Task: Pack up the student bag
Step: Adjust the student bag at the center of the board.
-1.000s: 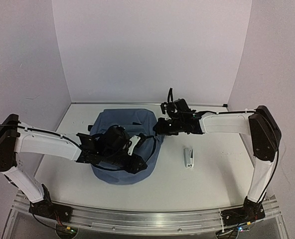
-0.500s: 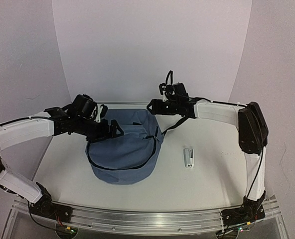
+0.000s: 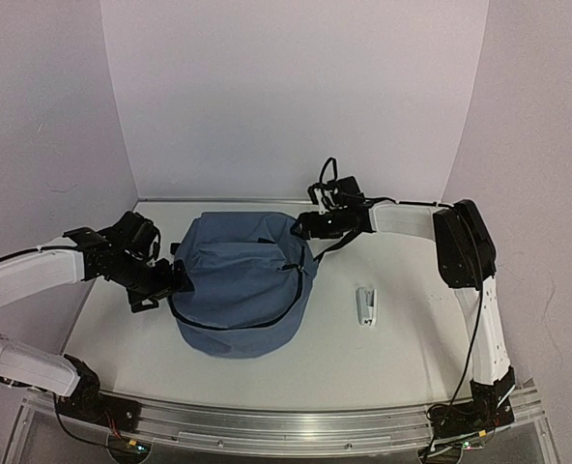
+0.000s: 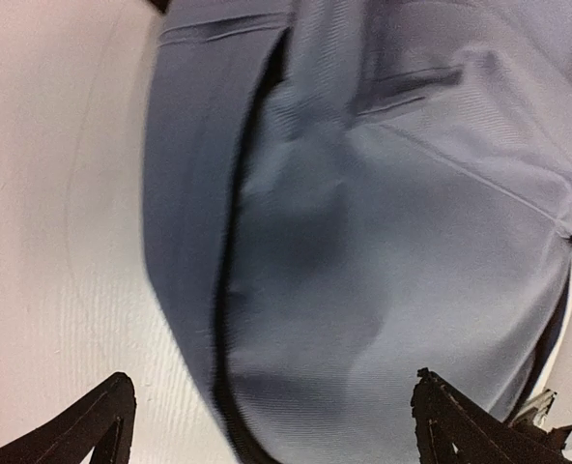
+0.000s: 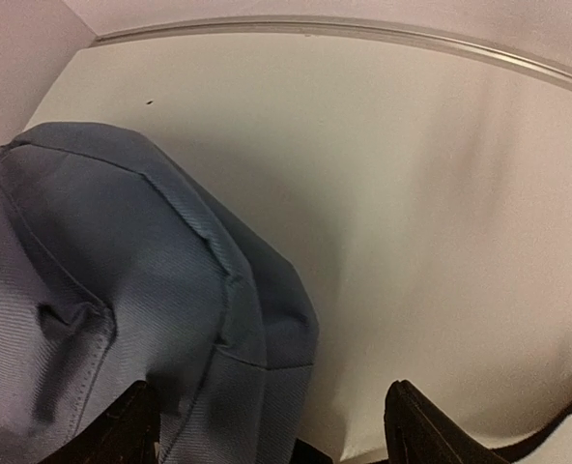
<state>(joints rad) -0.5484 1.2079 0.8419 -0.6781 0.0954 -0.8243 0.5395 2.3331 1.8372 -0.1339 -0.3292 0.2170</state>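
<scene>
With left fingers point(image 4: 78, 435) and right fingers point(image 5: 122, 430) apart and empty either side of the student bag point(image 3: 243, 290), probably best to lift both clear of its straps before fetching the small white item point(image 3: 365, 305).

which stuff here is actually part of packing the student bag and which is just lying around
Part of the job:
- student bag, slate-blue, mid-table
- left gripper, open at the bag's left side
- right gripper, open at the bag's far right corner

Lying about:
- small white and grey item, alone on the table right of the bag, untouched; possibly something to pack, too small to tell
</scene>
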